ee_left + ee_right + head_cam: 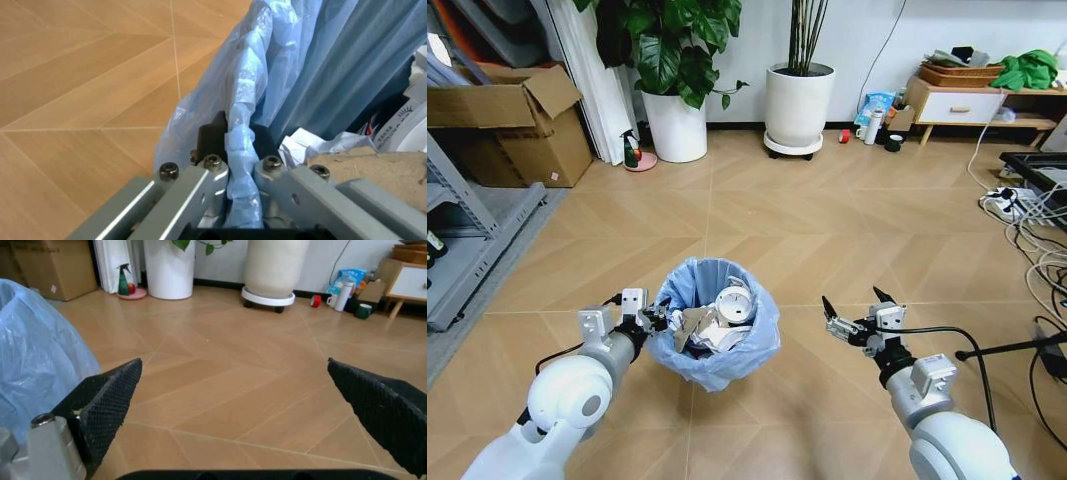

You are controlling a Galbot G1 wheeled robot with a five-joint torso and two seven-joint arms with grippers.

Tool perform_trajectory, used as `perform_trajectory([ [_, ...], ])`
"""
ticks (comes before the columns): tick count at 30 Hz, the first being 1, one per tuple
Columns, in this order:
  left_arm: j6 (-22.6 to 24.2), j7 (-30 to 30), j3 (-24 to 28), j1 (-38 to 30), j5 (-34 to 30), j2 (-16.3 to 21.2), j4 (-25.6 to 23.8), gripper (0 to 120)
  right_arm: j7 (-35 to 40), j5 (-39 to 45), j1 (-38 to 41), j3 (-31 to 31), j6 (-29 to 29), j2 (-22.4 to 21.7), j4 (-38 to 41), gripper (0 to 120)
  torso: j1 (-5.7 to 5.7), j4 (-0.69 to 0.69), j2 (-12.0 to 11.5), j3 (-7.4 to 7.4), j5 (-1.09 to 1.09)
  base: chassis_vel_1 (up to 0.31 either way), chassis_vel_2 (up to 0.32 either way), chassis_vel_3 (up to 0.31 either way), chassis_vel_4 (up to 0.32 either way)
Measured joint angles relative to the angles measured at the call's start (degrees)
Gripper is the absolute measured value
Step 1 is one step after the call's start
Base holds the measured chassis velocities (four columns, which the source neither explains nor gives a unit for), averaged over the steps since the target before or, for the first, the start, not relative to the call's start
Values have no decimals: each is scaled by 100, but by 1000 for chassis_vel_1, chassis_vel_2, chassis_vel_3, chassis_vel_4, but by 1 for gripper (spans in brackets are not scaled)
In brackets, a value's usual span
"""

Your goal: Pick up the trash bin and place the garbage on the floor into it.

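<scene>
The trash bin (pixel 727 362), lined with a crinkly light-blue bag, sits between my two arms low in the head view. My left gripper (pixel 659 320) is shut on its rim; in the left wrist view the left gripper (pixel 237 132) pinches the bag's folded edge (pixel 243 100). Garbage (pixel 719 318) lies inside: crumpled white paper (pixel 303 142), a white round piece (pixel 410 127) and a cardboard scrap. My right gripper (pixel 852 298) hovers open and empty to the right of the bin, over bare floor. The right wrist view shows the right gripper (pixel 233 365) spread wide beside the bin (pixel 33 355).
Two white plant pots (pixel 674 125) (pixel 799 105) stand by the far wall, with a spray bottle (pixel 631 150) and a cardboard box (pixel 522 125) to their left. A metal shelf (pixel 467 240) runs along the left. Cables (pixel 1027 210) trail on the right, and a low cabinet (pixel 957 100) stands behind them.
</scene>
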Motion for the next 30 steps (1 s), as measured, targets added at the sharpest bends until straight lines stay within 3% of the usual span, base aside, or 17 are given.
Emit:
perform_trajectory([
  [11,0,0,-12,-1,-8,-1,7,0,-73,40,23,11,26,10,-28,100,-1,1,0,-1,0,123,-56,-125,66],
  [30,2,-34,-72,141,21,-51,-61,0,-80,-12,53,4,54,76,-71,100,0,1,0,0,0,-5,5,9,-3],
])
